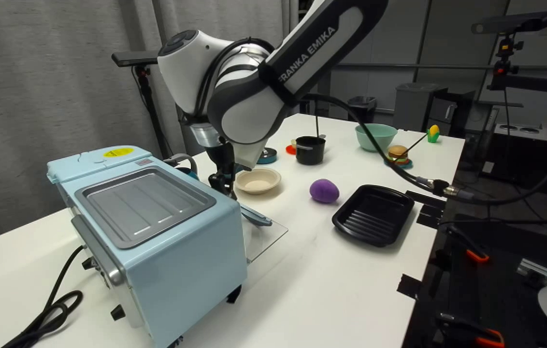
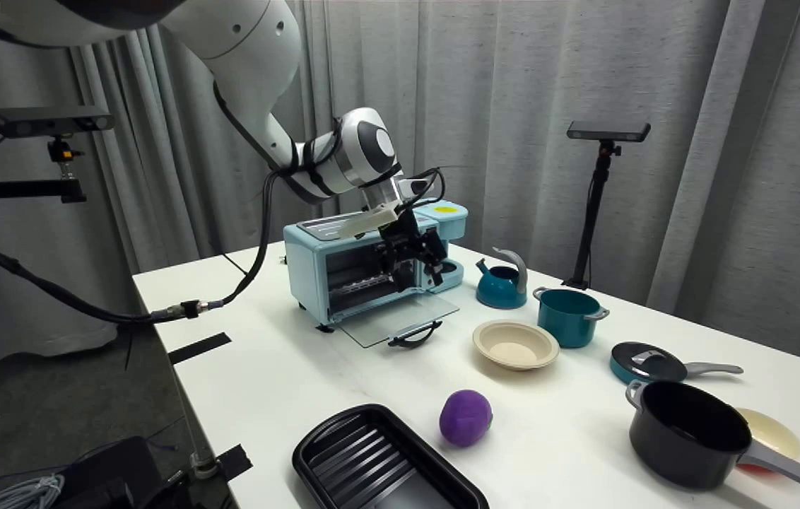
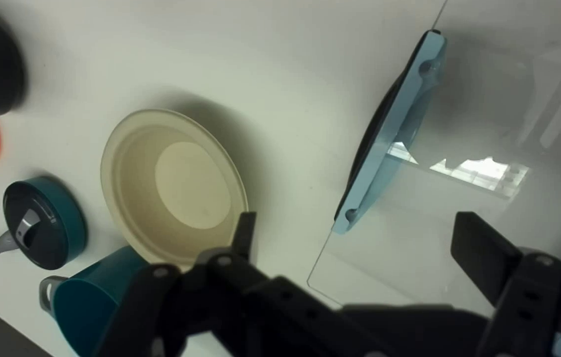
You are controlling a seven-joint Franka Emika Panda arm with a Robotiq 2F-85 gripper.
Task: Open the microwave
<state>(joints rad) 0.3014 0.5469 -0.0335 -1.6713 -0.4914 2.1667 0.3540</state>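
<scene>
The pale blue microwave (image 1: 191,275) stands on the white table in both exterior views; it is also in this exterior view (image 2: 307,276). Its glass door (image 2: 375,324) is folded down flat, and the dark inside with a wire rack shows. The door's handle (image 2: 415,335), blue with a black grip, lies at the outer edge of the glass; it also shows in the wrist view (image 3: 394,134). My gripper (image 2: 415,274) is in front of the microwave's opening, above the lowered door. In the wrist view the gripper (image 3: 355,218) has its fingers wide apart with nothing between them.
A cream bowl (image 2: 515,345) stands near the door handle. A teal kettle (image 2: 502,290), a teal pot (image 2: 566,329) and a black saucepan (image 2: 683,442) stand farther along. A purple toy (image 2: 466,418) and a black tray (image 2: 379,459) lie in front. A black cord (image 1: 56,311) lies behind the microwave.
</scene>
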